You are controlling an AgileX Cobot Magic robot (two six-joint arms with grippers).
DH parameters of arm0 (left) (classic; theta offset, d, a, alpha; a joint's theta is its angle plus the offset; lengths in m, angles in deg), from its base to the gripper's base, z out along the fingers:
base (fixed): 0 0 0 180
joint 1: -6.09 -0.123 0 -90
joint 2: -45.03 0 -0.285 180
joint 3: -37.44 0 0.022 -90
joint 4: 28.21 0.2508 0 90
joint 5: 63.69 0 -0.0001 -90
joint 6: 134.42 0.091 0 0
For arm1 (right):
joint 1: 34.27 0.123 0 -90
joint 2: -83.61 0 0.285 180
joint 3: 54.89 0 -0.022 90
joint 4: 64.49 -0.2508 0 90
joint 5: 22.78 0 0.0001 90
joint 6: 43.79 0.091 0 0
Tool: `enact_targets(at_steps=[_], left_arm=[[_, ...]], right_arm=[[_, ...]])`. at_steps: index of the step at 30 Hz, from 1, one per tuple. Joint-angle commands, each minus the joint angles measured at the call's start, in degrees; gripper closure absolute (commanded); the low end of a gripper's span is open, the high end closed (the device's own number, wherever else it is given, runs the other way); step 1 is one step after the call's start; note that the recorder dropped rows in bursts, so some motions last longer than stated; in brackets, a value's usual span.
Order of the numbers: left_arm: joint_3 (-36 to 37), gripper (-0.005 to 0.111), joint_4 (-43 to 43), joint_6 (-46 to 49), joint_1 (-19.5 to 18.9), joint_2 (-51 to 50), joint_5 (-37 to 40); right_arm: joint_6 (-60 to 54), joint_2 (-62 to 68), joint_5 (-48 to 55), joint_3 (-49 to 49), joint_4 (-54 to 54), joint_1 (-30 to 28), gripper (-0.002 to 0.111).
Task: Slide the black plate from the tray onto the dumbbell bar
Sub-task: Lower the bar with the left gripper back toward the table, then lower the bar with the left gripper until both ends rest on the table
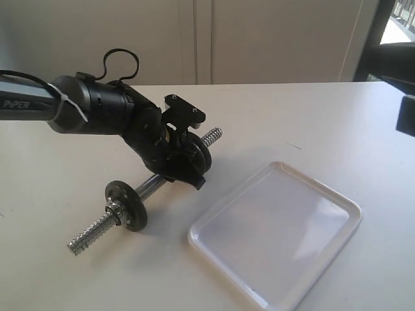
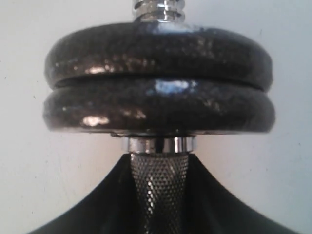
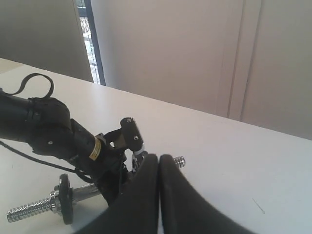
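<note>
The dumbbell bar (image 1: 152,186) is held slanted just above the white table, and my left gripper (image 1: 183,170) is shut on its knurled middle (image 2: 160,195). Just beyond the left fingertips (image 2: 200,180), two black plates (image 2: 158,87) sit flush against each other on the bar; the threaded end (image 2: 159,7) sticks out past them. The bar's near end carries one more black disc (image 1: 127,205) with a silver nut (image 1: 115,210). The white tray (image 1: 279,236) holds nothing. My right gripper (image 3: 159,158) hovers shut and empty, away from the bar.
Part of the right arm (image 1: 397,65) shows dark and blurred at the right edge of the exterior view. The left arm (image 1: 84,107) reaches in from the left above the table. A wall runs behind the table's far edge.
</note>
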Motion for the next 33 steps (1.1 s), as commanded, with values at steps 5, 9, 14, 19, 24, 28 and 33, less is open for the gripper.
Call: enact_targets(at_steps=[5, 9, 14, 19, 24, 28, 33], left_arm=[[-9.7, 0.107, 1.7, -1.4, 0.3, -0.4, -27.3], [-12.2, 0.107, 2.0, -1.5, 0.7, -1.9, -26.5], [-14.8, 0.107, 4.9, -1.5, 2.0, -3.3, -26.0], [-16.5, 0.107, 4.9, -1.6, 2.8, -4.0, -25.9], [-16.5, 0.107, 4.9, -1.9, 3.1, -4.0, -25.9], [-16.5, 0.107, 5.4, -1.9, 3.8, -4.0, -28.0], [-17.0, 0.107, 5.6, -1.9, 3.9, -4.0, -28.4]], right_arm=[[0.3, -0.5, -0.5, -0.1, 0.3, 0.0, 0.108], [0.8, -0.5, -0.4, -0.1, 1.9, 0.0, 0.108], [3.3, -0.6, -0.5, -0.1, 3.8, 0.0, 0.108], [3.3, -0.7, -0.6, -0.1, 4.2, 0.0, 0.108], [3.3, -0.7, -0.6, -0.1, 4.2, 0.0, 0.108], [3.4, -0.7, -0.6, -0.1, 4.3, 0.0, 0.108], [4.4, -0.7, -0.7, -0.1, 4.6, 0.0, 0.108]])
